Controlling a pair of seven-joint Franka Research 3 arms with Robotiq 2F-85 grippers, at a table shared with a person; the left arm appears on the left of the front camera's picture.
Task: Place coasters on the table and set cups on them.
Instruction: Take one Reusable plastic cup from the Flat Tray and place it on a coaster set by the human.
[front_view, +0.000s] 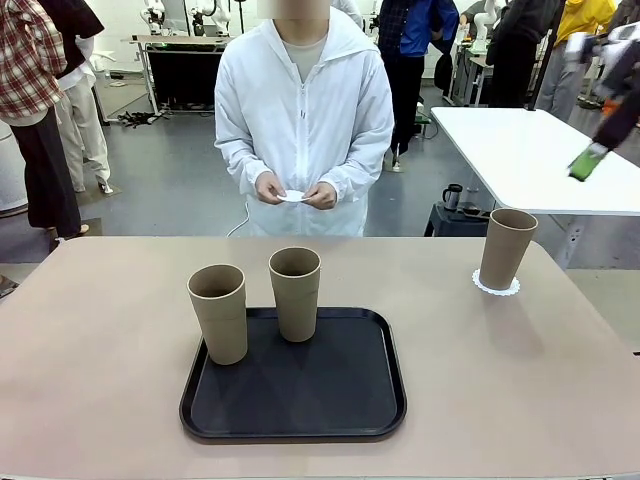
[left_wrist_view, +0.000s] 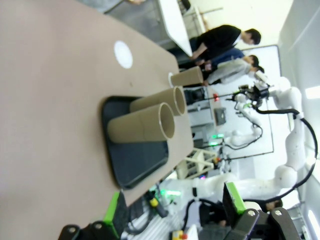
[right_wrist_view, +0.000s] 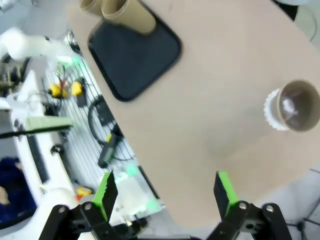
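The table (front_view: 520, 380) spans my front view, and its left and right sides run out of the picture. The person (front_view: 305, 120) stands behind the far edge at 12 o'clock, hidden below the thighs by the tabletop. A white table (front_view: 520, 150) sits behind at 2 o'clock. The black tray (front_view: 330, 400) lies just toward 6 o'clock from the table's middle.

My right gripper (right_wrist_view: 165, 192) has its fingers spread wide with nothing between them, looking down on the table from above. In the front view it is only a dark blur with one green pad (front_view: 588, 160) at 2 o'clock, too smeared to read. My left gripper (left_wrist_view: 172, 205) also has its pads well apart and empty, and its body is cut off at the bottom edge.

The left cup (front_view: 218, 312) stands upright at the tray's 10 o'clock corner. The middle cup (front_view: 296, 293) is just beside it at the tray's 12 o'clock edge. The right wrist view crops both at the top. The third cup (front_view: 507, 248) stands at the table's 2 o'clock, on a coaster (front_view: 482, 286) that shows only as a lacy rim around its base.

The person's hands (front_view: 270, 187) hold a second coaster (front_view: 292, 196) at waist height, partly covered by the fingers. In the left wrist view a pale round patch (left_wrist_view: 123, 54) lies on the tabletop, and I cannot tell whether it is a coaster or glare.
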